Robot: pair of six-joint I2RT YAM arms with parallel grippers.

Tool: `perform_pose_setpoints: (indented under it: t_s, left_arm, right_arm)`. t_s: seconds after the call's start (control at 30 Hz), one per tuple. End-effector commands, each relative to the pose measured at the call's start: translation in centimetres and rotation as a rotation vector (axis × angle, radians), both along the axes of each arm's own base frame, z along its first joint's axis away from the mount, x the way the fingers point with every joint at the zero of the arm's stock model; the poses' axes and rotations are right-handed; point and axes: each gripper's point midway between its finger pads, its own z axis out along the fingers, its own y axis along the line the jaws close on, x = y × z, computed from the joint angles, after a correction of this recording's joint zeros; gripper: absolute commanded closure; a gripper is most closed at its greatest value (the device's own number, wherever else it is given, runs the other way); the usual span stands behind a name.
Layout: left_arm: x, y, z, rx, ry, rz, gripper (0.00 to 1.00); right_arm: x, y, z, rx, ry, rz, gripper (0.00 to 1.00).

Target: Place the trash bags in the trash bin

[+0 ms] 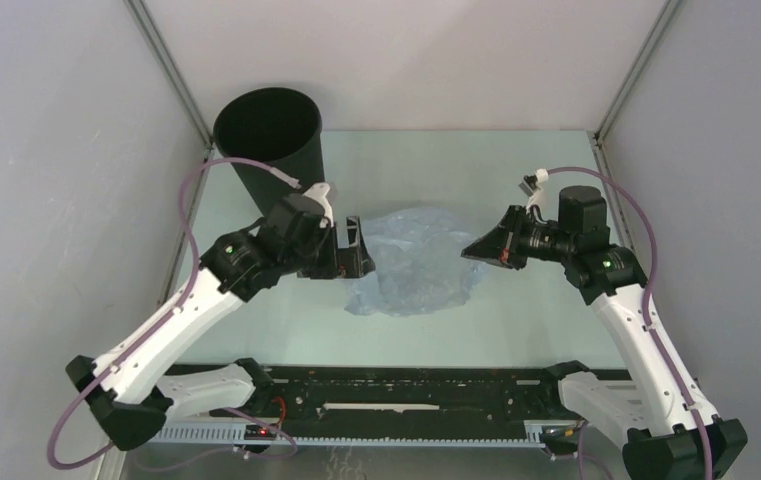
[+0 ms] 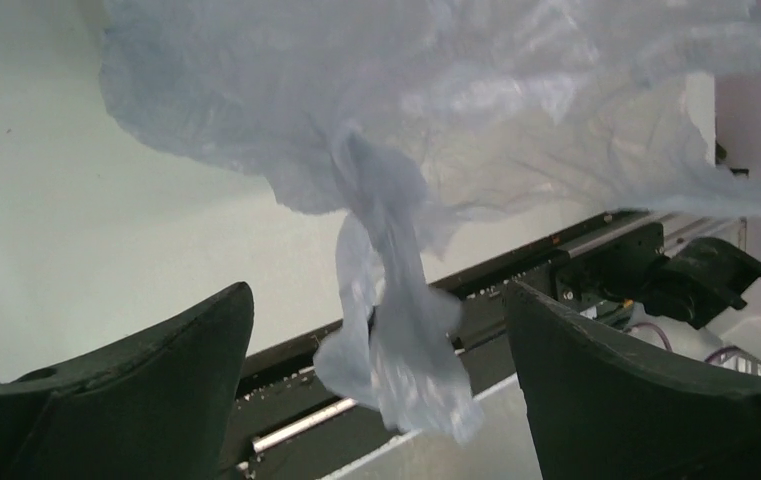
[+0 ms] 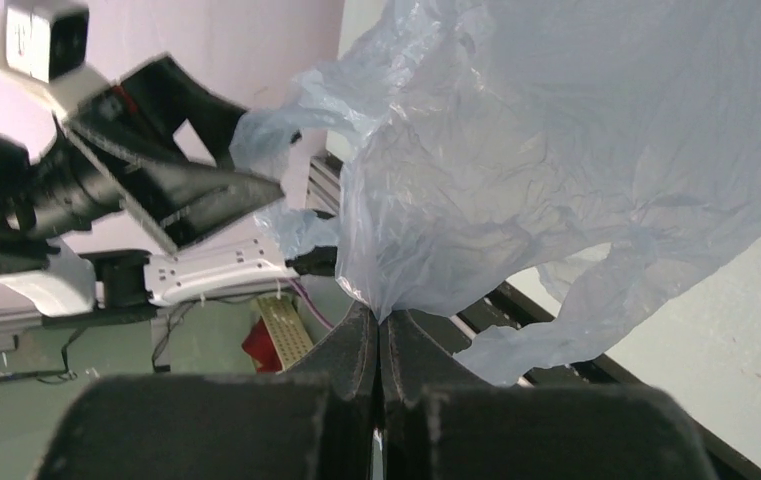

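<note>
The pale blue trash bag (image 1: 418,260) hangs crumpled between my two arms over the middle of the pale table. My right gripper (image 1: 470,252) is shut on the bag's right edge; in the right wrist view the film (image 3: 556,150) fans up from the closed fingertips (image 3: 384,316). My left gripper (image 1: 357,246) is at the bag's left edge with its jaws wide apart. In the left wrist view a twisted handle strip (image 2: 396,340) dangles loose between the fingers, touching neither. The black trash bin (image 1: 269,140) stands upright at the back left, just behind my left wrist.
A black rail (image 1: 386,385) with cabling runs along the table's near edge between the arm bases. Grey enclosure walls close in the left, right and back. The left arm's purple cable (image 1: 191,215) loops beside the bin.
</note>
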Motion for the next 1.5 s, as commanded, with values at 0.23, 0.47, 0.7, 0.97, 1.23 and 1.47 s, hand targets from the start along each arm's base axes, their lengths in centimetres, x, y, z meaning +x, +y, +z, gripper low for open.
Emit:
perform_pose_setpoints:
  t_s: [0.23, 0.47, 0.7, 0.97, 1.23, 1.47]
  left_arm:
    - [-0.4, 1.7, 5.9, 0.033, -0.156, 0.125, 0.00]
    - [-0.9, -1.0, 4.0, 0.105, -0.100, 0.053, 0.13]
    - [-2.2, -1.5, 0.7, 0.289, -0.057, -0.018, 0.02]
    - [-1.8, 0.1, 0.9, 0.323, -0.089, 0.045, 0.40]
    - [-2.4, 0.6, 1.2, 0.290, -0.075, 0.047, 0.89]
    - [-1.5, -2.0, 2.6, 0.158, -0.075, 0.002, 1.00]
  right_arm:
    - [3.0, 0.4, 4.4, 0.115, -0.104, -0.118, 1.00]
    - [3.1, 0.1, 4.1, 0.090, -0.102, -0.160, 1.00]
    - [3.3, -0.1, 4.3, 0.086, -0.118, -0.188, 1.00]
    - [2.7, -0.3, 2.9, 0.022, -0.114, -0.177, 1.00]
    - [1.6, -1.1, 1.2, -0.078, -0.114, -0.152, 1.00]
    - [0.0, -5.5, -3.6, -0.448, -0.021, -0.233, 0.47]
